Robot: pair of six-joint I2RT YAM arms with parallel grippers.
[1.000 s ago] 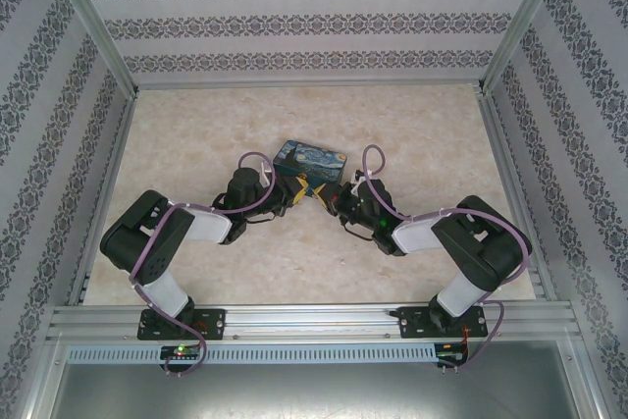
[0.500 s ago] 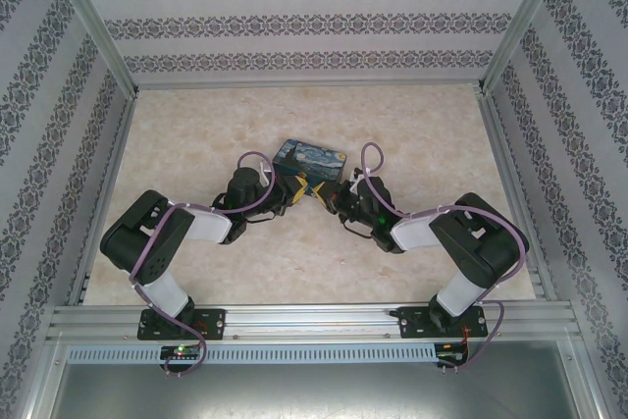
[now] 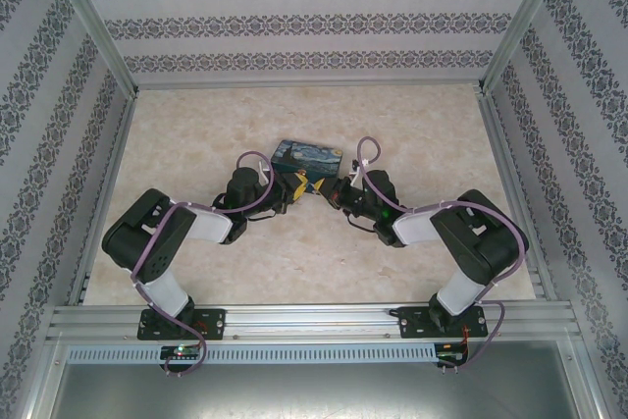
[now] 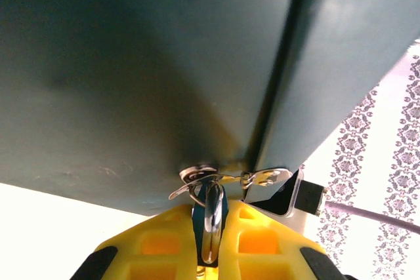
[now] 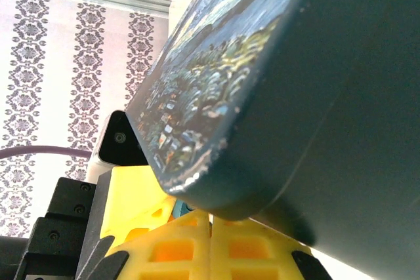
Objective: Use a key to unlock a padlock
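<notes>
The padlock (image 4: 209, 227), blue-bodied with a silvery face, hangs by its shackle from a metal hasp (image 4: 197, 175) on the dark side of the Starry Night box (image 4: 144, 70). My left gripper (image 4: 213, 206) is shut on the padlock, its yellow fingers pressed on both sides. From above, both grippers meet at the box's (image 3: 309, 155) near side: the left gripper (image 3: 296, 186) and the right gripper (image 3: 332, 193). In the right wrist view my right gripper (image 5: 210, 220) is shut just under the box's (image 5: 295, 96) corner. The key is hidden.
The marbled table (image 3: 294, 252) has free room all round the box. Patterned walls (image 3: 304, 22) and aluminium rails (image 3: 314, 316) enclose the workspace. The left arm's yellow finger (image 5: 131, 195) sits close beside my right fingertips.
The right arm has edged a little forward and left, toward the box. The left arm has stayed where it was, still holding the padlock.
</notes>
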